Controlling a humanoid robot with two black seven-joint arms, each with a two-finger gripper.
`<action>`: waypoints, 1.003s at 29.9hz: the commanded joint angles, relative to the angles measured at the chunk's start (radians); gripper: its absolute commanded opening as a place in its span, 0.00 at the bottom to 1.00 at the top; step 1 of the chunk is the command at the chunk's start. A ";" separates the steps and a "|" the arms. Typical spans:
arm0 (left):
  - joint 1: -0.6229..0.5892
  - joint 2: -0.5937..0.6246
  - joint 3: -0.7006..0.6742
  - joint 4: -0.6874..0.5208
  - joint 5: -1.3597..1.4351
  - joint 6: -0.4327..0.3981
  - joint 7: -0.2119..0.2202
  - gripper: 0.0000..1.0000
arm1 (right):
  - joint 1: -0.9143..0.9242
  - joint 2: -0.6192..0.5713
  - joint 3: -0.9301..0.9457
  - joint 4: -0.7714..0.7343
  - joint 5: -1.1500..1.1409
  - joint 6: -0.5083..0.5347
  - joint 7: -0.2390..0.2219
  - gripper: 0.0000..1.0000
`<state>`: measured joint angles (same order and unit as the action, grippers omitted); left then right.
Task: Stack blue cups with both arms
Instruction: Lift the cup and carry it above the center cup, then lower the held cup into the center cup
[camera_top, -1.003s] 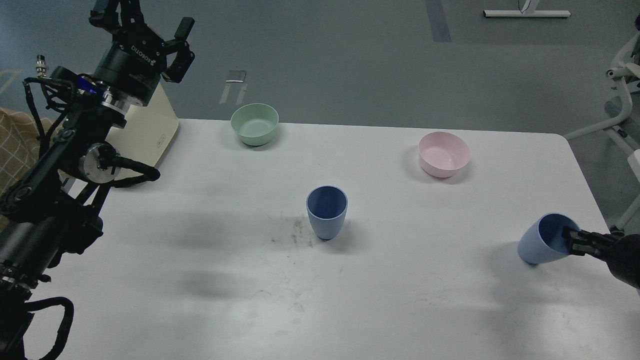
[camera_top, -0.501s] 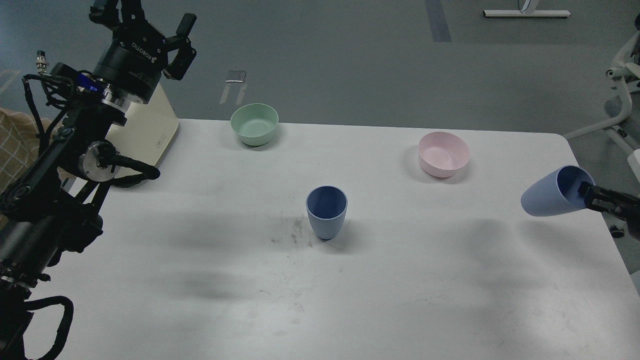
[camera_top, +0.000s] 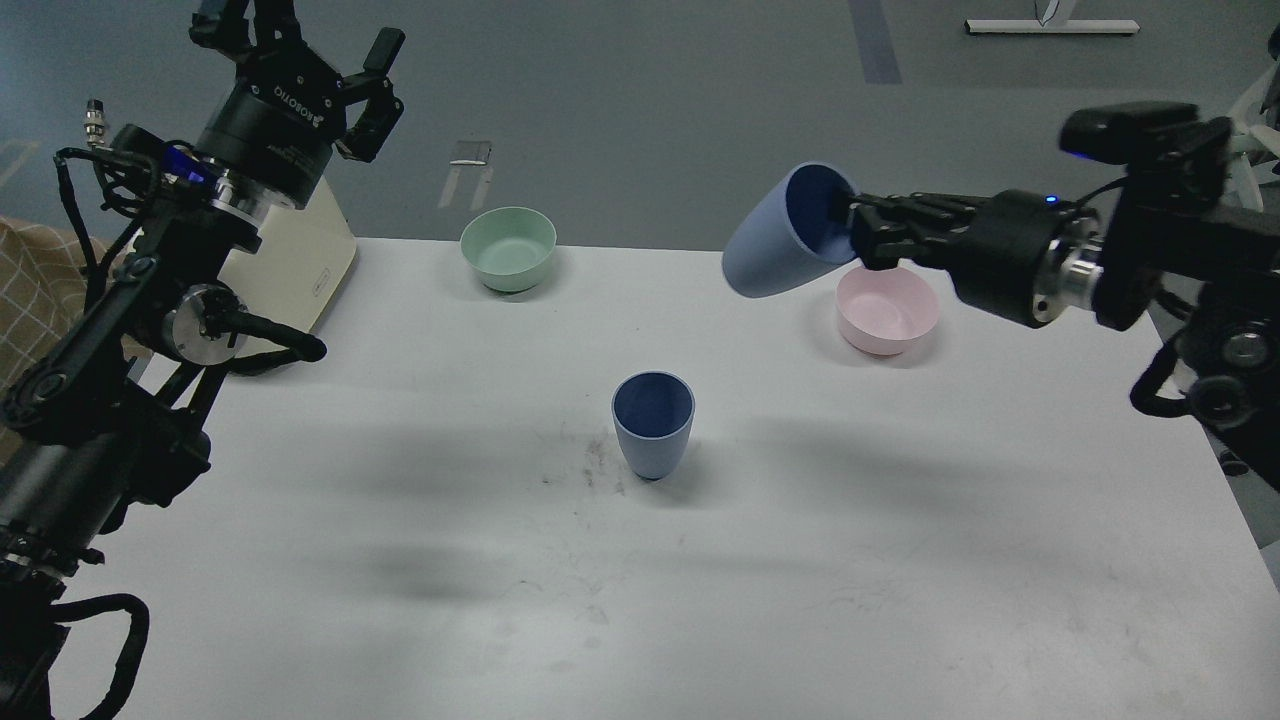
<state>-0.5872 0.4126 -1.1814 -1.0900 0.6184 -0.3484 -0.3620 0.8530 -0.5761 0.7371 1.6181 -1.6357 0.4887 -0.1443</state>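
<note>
R claw (camera_top: 862, 232) clamped on tilted blue cup (camera_top: 775, 245) rim; L claw (camera_top: 305, 40) spread, empty.

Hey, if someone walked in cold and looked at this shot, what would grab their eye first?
Probably the tilted blue cup held in mid-air by the right gripper, its fingers pinching the rim, up beside the pink bowl. Next, the second blue cup standing upright alone mid-table. The left gripper is raised at far left, open and empty.
</note>
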 joint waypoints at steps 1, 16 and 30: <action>0.001 0.002 -0.001 0.001 0.000 -0.001 -0.002 0.98 | 0.118 0.108 -0.117 -0.096 0.001 0.000 0.000 0.00; -0.008 0.014 -0.001 0.001 0.000 -0.009 -0.003 0.98 | 0.224 0.274 -0.334 -0.195 -0.006 0.000 -0.029 0.00; -0.009 0.014 -0.003 0.001 0.000 -0.009 -0.005 0.98 | 0.204 0.196 -0.377 -0.185 -0.003 0.000 -0.029 0.00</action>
<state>-0.5960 0.4260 -1.1843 -1.0892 0.6182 -0.3576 -0.3657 1.0673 -0.3747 0.3766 1.4319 -1.6369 0.4887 -0.1740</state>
